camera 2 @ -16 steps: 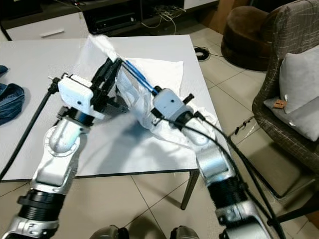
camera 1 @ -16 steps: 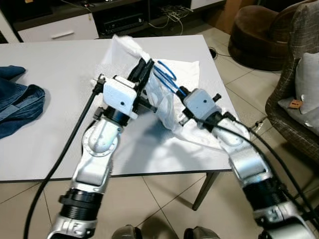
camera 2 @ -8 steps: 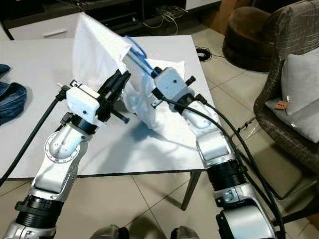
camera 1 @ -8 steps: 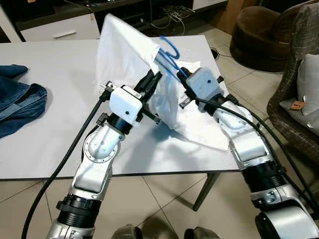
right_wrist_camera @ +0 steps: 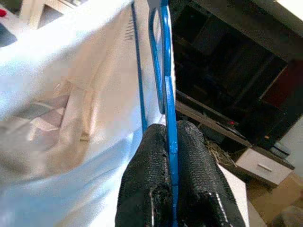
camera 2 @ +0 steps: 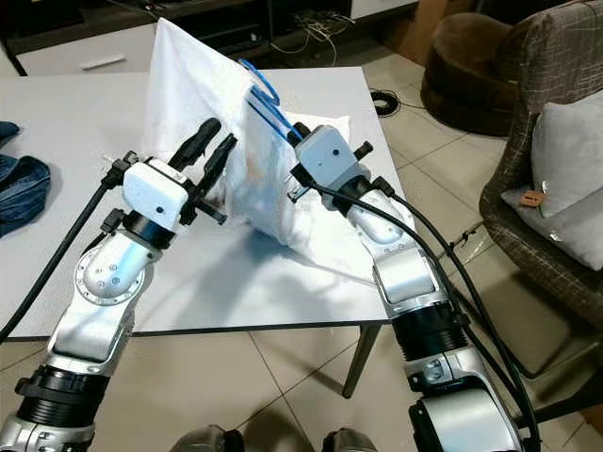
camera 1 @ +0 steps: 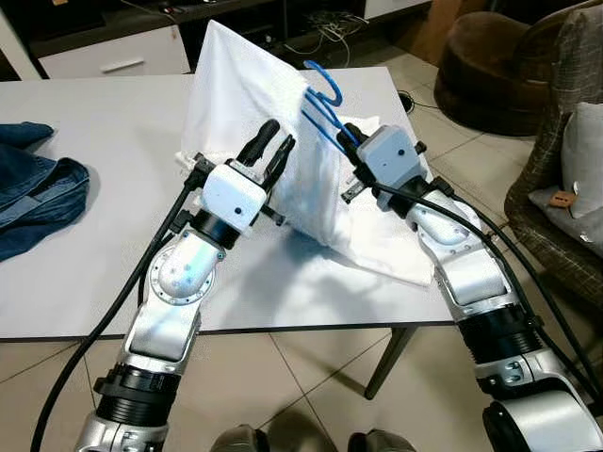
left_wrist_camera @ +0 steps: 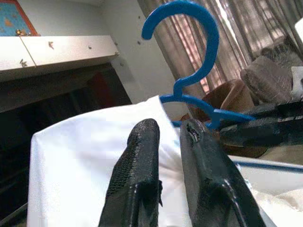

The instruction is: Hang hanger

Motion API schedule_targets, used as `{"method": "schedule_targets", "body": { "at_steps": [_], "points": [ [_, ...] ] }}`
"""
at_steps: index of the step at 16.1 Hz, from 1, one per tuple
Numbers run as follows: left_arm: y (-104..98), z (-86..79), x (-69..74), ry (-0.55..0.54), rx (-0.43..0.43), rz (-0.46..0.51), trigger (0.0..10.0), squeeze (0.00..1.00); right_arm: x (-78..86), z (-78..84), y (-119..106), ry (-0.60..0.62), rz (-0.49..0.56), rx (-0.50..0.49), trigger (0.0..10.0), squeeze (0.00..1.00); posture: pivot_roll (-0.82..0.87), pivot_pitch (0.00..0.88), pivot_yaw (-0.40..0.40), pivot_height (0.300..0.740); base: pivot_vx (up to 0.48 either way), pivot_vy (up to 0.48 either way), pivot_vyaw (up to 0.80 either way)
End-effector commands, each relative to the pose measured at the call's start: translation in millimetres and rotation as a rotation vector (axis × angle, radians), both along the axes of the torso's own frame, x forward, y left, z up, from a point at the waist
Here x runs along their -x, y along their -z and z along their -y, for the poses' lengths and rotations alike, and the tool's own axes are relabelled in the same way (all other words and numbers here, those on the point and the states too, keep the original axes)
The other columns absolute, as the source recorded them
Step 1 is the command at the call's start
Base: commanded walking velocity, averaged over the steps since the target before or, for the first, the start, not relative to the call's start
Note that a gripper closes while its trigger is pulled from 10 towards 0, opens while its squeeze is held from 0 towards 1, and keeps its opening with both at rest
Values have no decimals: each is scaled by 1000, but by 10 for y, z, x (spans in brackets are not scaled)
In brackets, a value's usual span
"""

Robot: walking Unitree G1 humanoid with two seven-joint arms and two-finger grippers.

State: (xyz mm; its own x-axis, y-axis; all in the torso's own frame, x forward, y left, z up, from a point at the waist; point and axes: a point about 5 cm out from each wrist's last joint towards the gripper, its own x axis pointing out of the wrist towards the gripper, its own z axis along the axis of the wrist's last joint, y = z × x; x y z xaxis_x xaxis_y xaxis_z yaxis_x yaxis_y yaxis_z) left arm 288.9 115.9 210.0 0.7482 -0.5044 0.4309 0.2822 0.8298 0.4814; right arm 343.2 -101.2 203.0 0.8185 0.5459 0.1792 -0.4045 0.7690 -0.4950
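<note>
A blue plastic hanger (camera 1: 325, 83) carries a white shirt (camera 1: 236, 85) that rises like a tent above the white table (camera 1: 94, 122), with its lower hem still lying on the top. My right gripper (camera 1: 347, 132) is shut on the hanger's bar just below the hook, as the right wrist view shows with the blue bar (right_wrist_camera: 163, 56) pinched between the fingers. My left gripper (camera 1: 280, 134) stands open beside the shirt's front, and in the left wrist view its fingers (left_wrist_camera: 142, 156) show a narrow gap with nothing in it, the hook (left_wrist_camera: 199, 42) beyond them.
Blue jeans (camera 1: 38, 188) lie at the table's left edge. A woven armchair with a grey cushion (camera 1: 565, 179) stands to the right, a brown pouf (camera 1: 480, 66) behind it. A low cabinet (camera 1: 113, 52) runs along the back. Tiled floor lies below the table's front edge.
The right gripper has raised the hanger, so more of the shirt has lifted off the table. The left gripper, earlier pressed into the cloth, now has its fingers parted.
</note>
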Motion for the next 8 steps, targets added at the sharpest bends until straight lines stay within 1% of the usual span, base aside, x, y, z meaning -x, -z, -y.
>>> {"method": "schedule_targets", "body": {
  "at_steps": [1, 2, 3, 5, 6, 7, 8],
  "points": [
    [13, -92, -25, -44, -16, -10, 10000, 0, -25, 46, -63, 29, 30, -32, 10000, 0, -52, 47, 42, 740, 0, 0, 0],
    [16, -119, -28, -56, -21, -9, 10000, 0, -33, 49, -66, 36, 30, -35, 10000, 0, -52, 47, 42, 740, 0, 0, 0],
    [-1, -171, -20, -76, -8, 10, 10000, 1000, -40, 41, -69, 37, 31, -38, 10000, 0, -46, 45, 41, 740, 0, 0, 0],
    [-28, -197, -13, -87, -13, 24, 10000, 1000, -31, 3, -54, 21, 33, -28, 10000, 0, -41, 44, 40, 740, 0, 0, 0],
    [-57, -226, -23, -91, 13, 17, 10000, 976, -16, -9, -38, 6, 47, 8, 10000, 0, -41, 43, 40, 740, 0, 0, 0],
    [-96, -276, -17, -73, -1, 26, 10000, 0, 38, -37, -13, -43, 89, 87, 10000, 0, -42, 43, 40, 740, 0, 0, 0],
    [-121, -329, -12, -77, -34, 46, 10000, 0, 80, -50, -3, -82, 106, 112, 10000, 0, -42, 43, 40, 740, 0, 0, 0]
  ]
}}
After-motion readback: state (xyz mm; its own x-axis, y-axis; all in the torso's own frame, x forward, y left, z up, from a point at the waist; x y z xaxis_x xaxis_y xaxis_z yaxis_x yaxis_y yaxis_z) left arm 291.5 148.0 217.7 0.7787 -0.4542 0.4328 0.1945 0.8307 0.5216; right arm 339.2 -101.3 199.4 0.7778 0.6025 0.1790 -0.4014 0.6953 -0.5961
